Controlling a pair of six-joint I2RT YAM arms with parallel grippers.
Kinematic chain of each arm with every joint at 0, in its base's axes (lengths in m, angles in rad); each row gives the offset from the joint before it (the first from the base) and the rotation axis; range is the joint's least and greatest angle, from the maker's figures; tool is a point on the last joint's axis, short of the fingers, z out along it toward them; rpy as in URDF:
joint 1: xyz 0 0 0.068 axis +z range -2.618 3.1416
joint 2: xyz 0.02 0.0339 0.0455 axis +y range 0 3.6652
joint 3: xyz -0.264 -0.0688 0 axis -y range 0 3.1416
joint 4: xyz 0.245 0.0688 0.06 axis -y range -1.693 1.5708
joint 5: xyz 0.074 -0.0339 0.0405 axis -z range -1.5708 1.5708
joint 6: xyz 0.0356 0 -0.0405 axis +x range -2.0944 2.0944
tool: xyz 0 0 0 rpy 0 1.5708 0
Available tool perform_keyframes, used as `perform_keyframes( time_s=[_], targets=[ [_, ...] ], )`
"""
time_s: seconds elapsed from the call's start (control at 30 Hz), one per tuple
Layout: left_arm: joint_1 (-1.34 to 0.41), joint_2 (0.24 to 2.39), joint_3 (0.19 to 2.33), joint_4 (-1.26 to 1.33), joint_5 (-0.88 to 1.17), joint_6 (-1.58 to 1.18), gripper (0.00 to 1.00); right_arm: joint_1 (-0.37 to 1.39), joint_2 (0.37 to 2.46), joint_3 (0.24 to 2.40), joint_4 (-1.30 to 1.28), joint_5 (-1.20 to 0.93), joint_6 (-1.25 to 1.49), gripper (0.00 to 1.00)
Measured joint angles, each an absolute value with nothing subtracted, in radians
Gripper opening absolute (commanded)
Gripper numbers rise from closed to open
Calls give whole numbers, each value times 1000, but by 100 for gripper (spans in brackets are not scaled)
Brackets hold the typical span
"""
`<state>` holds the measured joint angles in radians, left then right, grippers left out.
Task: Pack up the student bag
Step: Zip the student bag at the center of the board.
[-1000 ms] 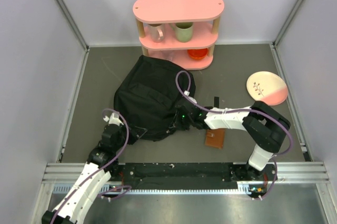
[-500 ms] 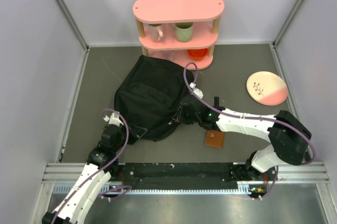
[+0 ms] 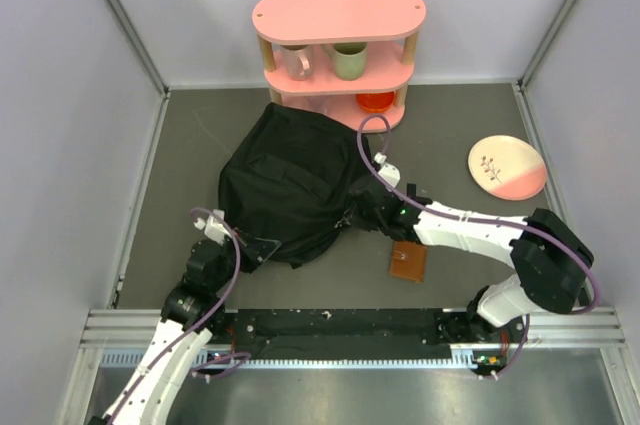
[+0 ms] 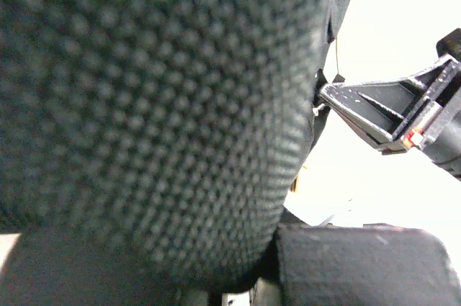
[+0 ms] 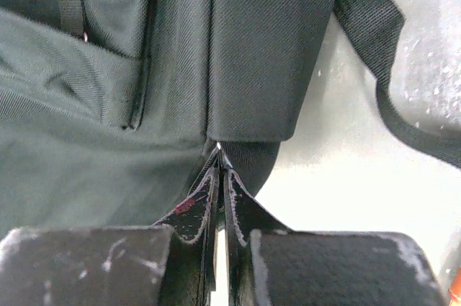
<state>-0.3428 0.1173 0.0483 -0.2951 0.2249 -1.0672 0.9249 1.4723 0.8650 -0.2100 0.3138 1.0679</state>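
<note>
I'm seeing the student bag [image 3: 285, 185] lying left of centre, its far edge just before the shelf [image 3: 338, 13]. The wallet [image 3: 408, 262] is lying right of the bag's near corner, and the plate [image 3: 507, 166] is sitting well apart, farther right and back.

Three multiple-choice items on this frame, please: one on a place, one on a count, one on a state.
1. The brown wallet lies: A) on a stack of books; B) on the table near the student bag; C) in a drawer.
2. Mugs on the pink shelf: A) two; B) none; C) five.
3. The right tool is: A) wide open; B) out of view; C) shut at the bag's edge.
Key: B, it sits on bare tabletop; A, two stand side by side; C, its fingers meet in the wrist view.
</note>
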Motion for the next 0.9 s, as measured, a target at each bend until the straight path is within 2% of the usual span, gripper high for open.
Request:
perform_keyframes(
  time_s=[0.5,0.9],
  targets=[
    [-342,28,49,-289,318,-1013,0,829,1449,864,-202,263,1031,0],
    [-336,33,36,-133,487,-929,0,729,1365,858,-202,257,987,0]
  ],
)
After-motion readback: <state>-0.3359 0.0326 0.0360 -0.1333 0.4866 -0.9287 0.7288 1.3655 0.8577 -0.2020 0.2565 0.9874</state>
